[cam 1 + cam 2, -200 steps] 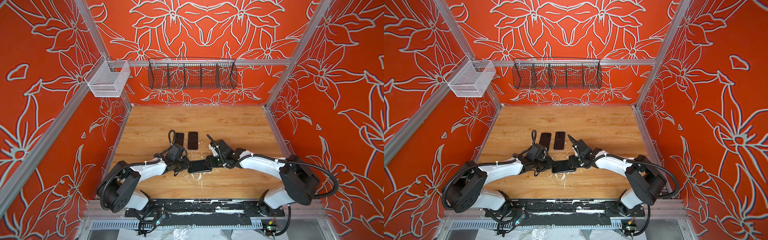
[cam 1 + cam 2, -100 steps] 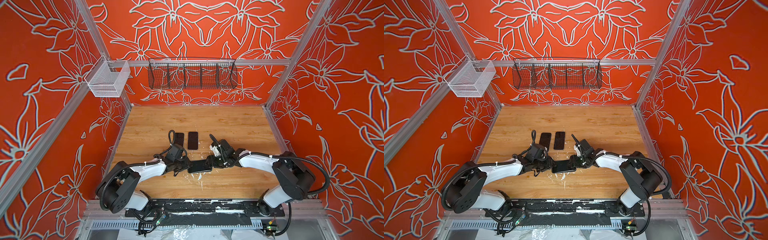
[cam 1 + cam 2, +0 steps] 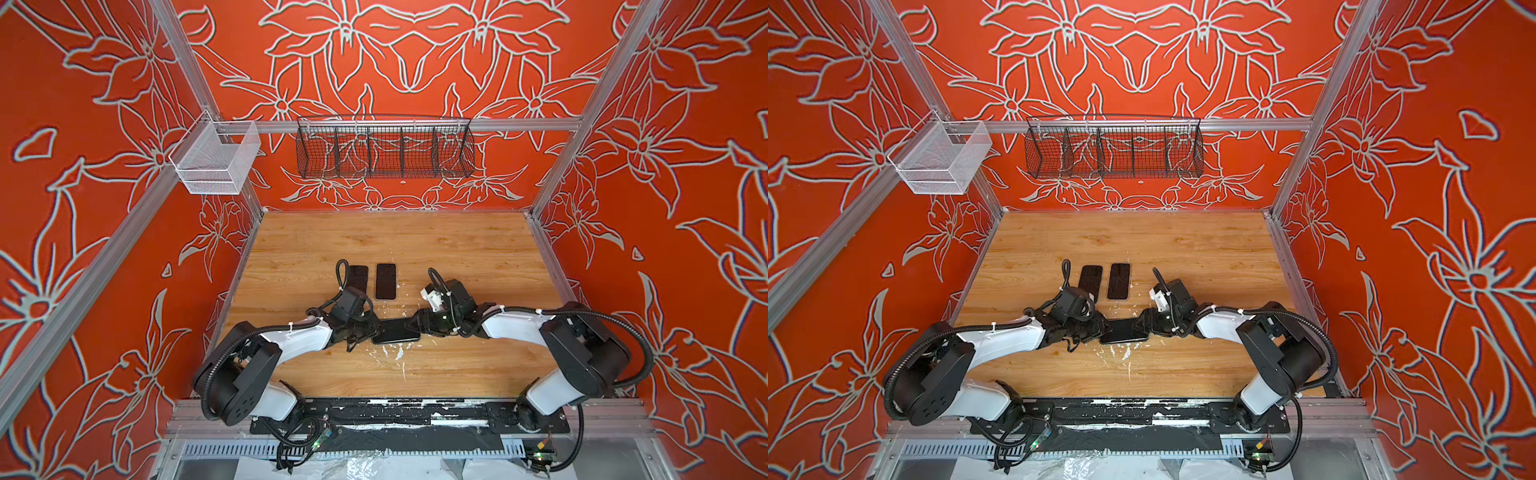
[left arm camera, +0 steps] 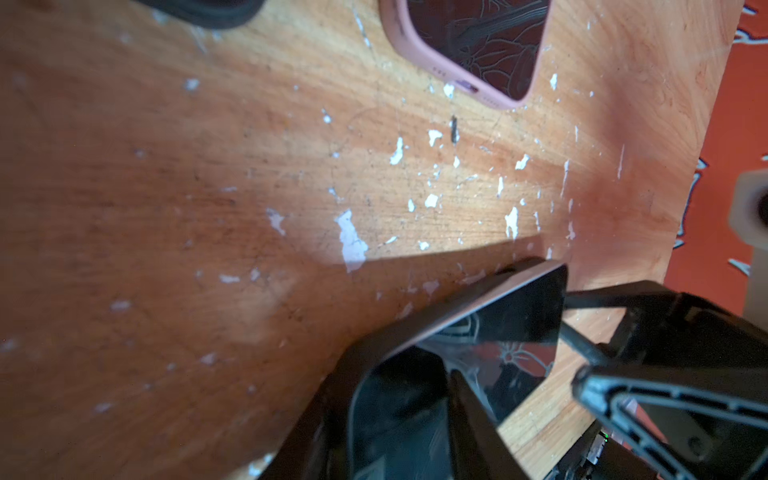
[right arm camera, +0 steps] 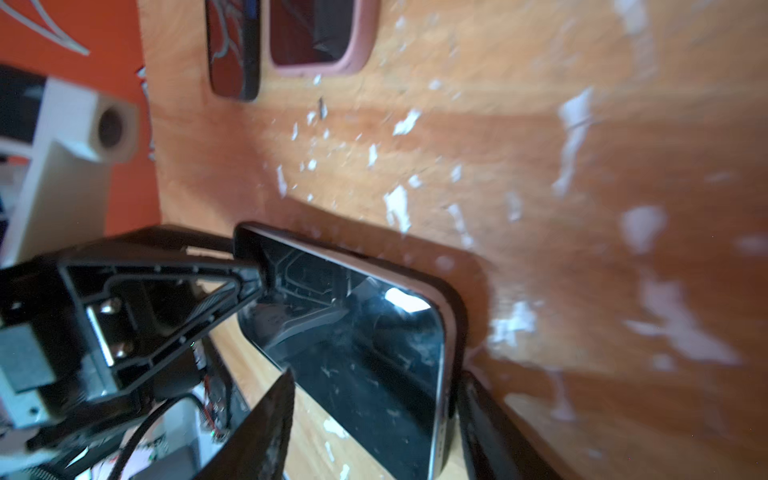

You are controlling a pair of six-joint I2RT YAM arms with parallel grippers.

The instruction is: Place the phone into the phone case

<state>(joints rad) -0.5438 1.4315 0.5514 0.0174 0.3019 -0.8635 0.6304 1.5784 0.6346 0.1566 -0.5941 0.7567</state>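
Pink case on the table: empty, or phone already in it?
Phone in it. In the left wrist view a glossy dark screen fills the pink case, reflecting flower outlines.

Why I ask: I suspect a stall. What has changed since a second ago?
Hardly anything: the right arm's elbow shifted slightly inward. The phone stayed between the left claw and right claw; the dark phone and the pink-cased phone behind lay unmoved.

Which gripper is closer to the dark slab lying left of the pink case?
Left. The left gripper clamps one end of the phone, close by the dark slab. The right gripper holds the phone's opposite end, farther off to the side.
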